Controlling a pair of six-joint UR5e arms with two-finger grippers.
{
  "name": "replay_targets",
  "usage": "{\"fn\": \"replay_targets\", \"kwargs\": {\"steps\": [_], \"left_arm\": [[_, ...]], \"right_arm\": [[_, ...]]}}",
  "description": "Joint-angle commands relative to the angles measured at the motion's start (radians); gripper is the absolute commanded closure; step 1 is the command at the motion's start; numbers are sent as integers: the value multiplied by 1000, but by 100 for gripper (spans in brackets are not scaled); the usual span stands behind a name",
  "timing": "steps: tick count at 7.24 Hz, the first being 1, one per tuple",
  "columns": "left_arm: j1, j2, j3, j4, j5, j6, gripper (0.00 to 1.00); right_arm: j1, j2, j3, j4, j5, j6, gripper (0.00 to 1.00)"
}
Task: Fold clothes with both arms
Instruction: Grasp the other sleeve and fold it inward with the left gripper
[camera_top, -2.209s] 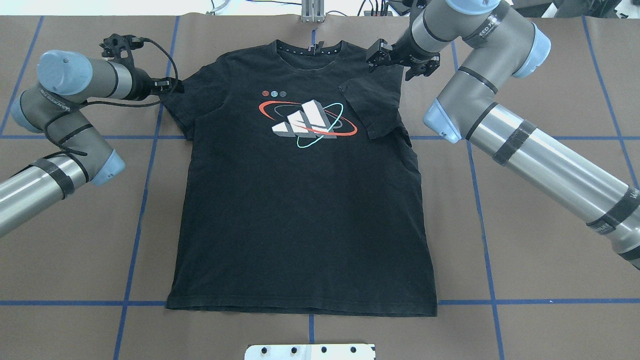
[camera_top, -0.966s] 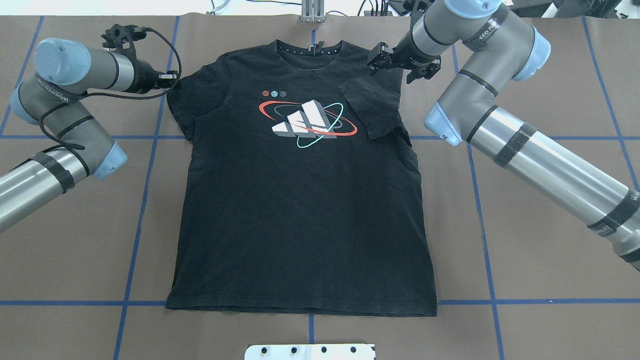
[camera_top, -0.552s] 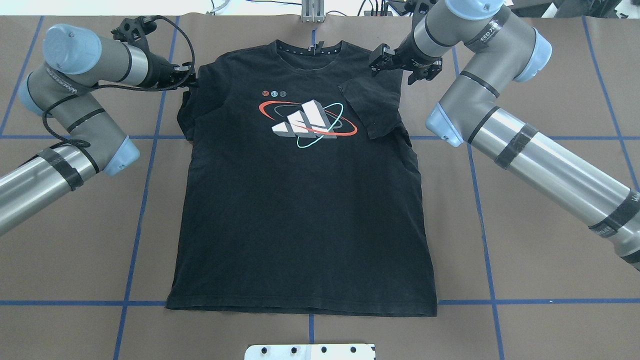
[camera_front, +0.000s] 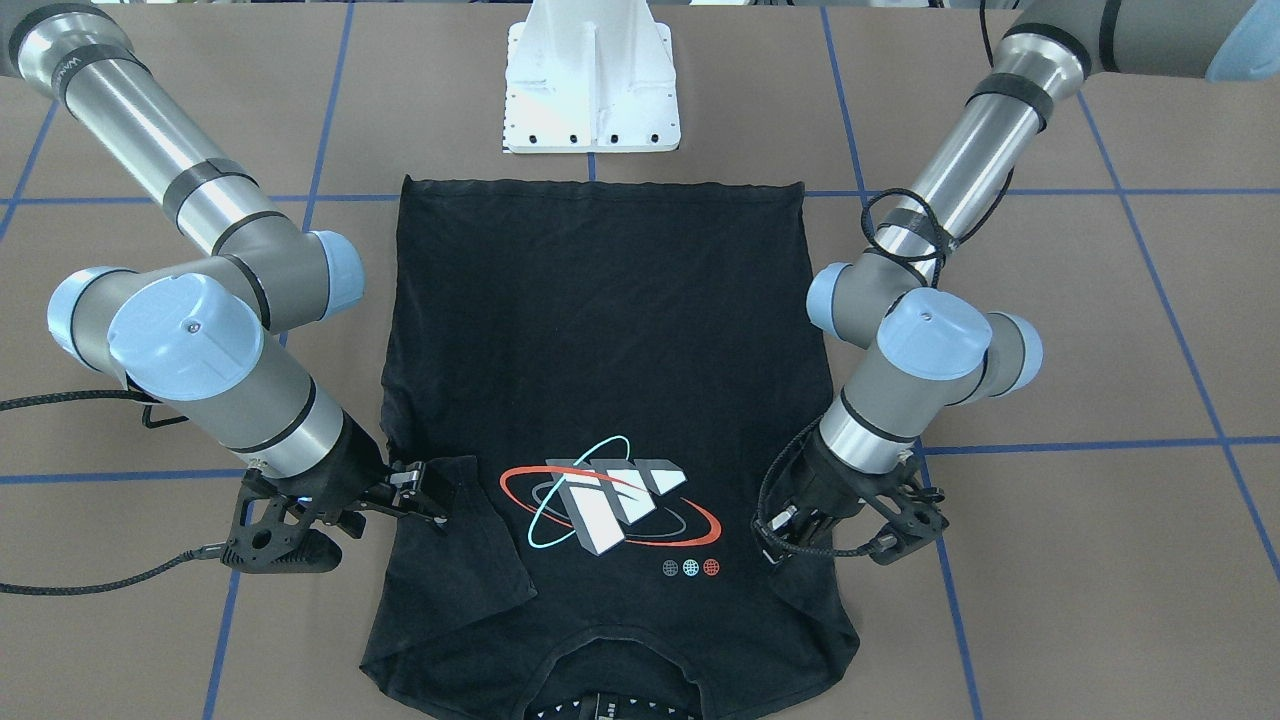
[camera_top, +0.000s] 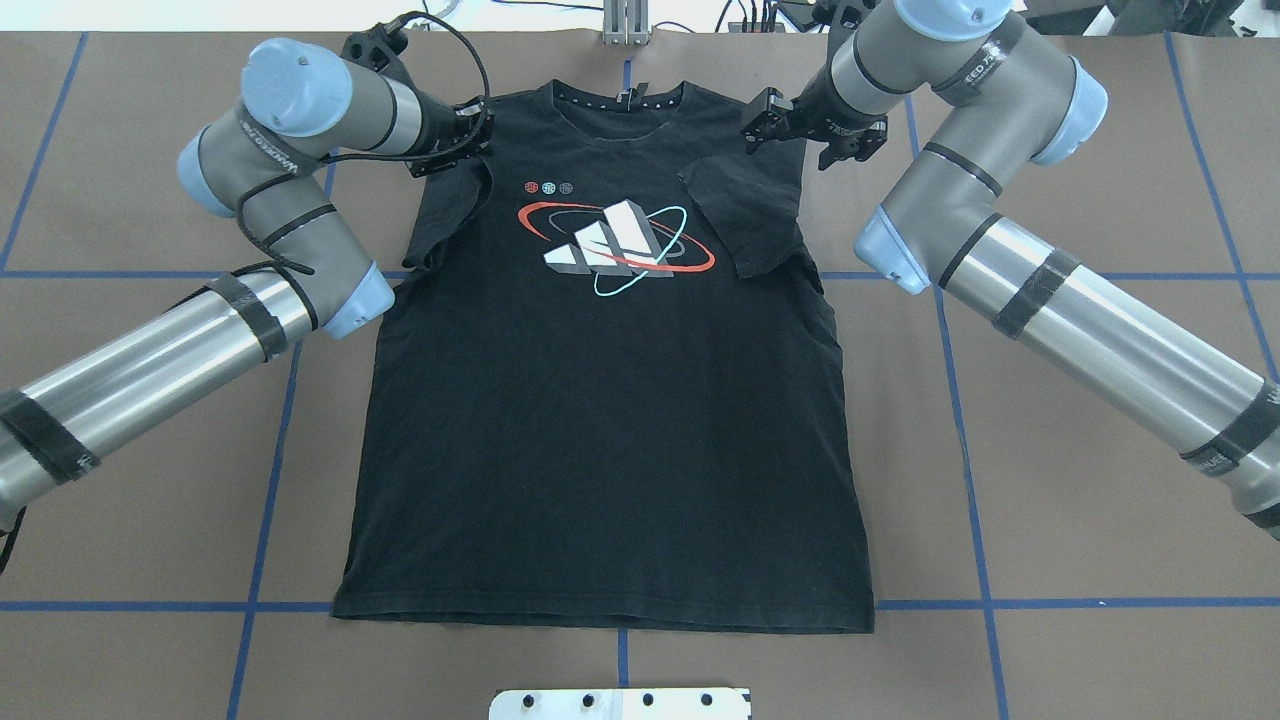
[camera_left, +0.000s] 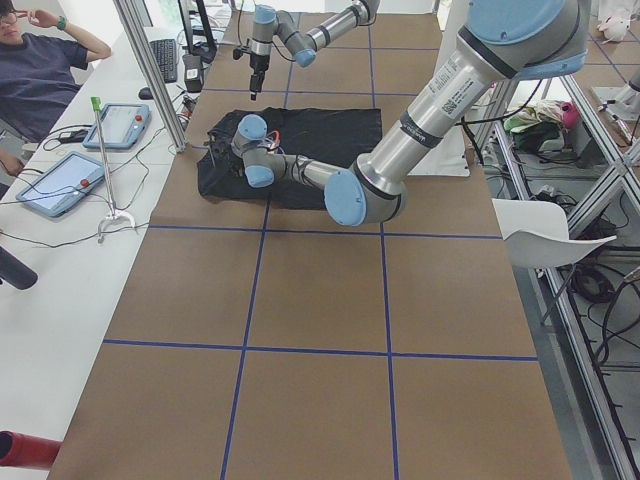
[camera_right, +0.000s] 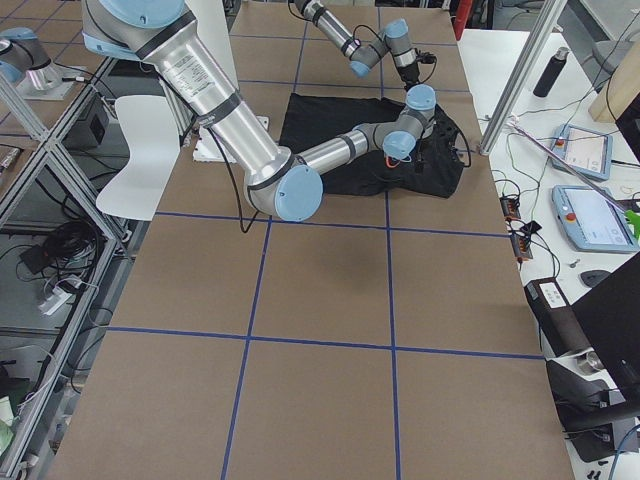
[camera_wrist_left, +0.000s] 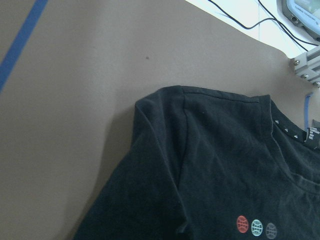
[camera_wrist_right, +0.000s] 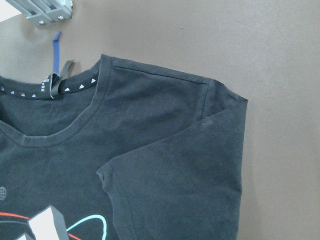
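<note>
The black T-shirt lies face up on the worktop, its collar on the side away from the robot. Left of the collar, the left hand looks pinched on the lifted sleeve, whose cloth droops outward from it. Right of the collar, the right hand hovers spread open, holding nothing, over the folded sleeve that rests flat on the chest. The fabric looks light and limp, apt to sag and crease, so I'd take it by hems and seams, where the layers are thickest.
</note>
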Motion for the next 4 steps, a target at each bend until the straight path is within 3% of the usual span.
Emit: {"fn": "replay_targets", "kwargs": {"steps": [1, 4], "left_arm": [[31, -43, 41, -7, 75, -104, 100], [54, -75, 65, -23, 104, -163, 100]], "right_arm": [[1, -5, 1, 0, -1, -1, 0], [1, -14, 1, 2, -5, -1, 0]]}}
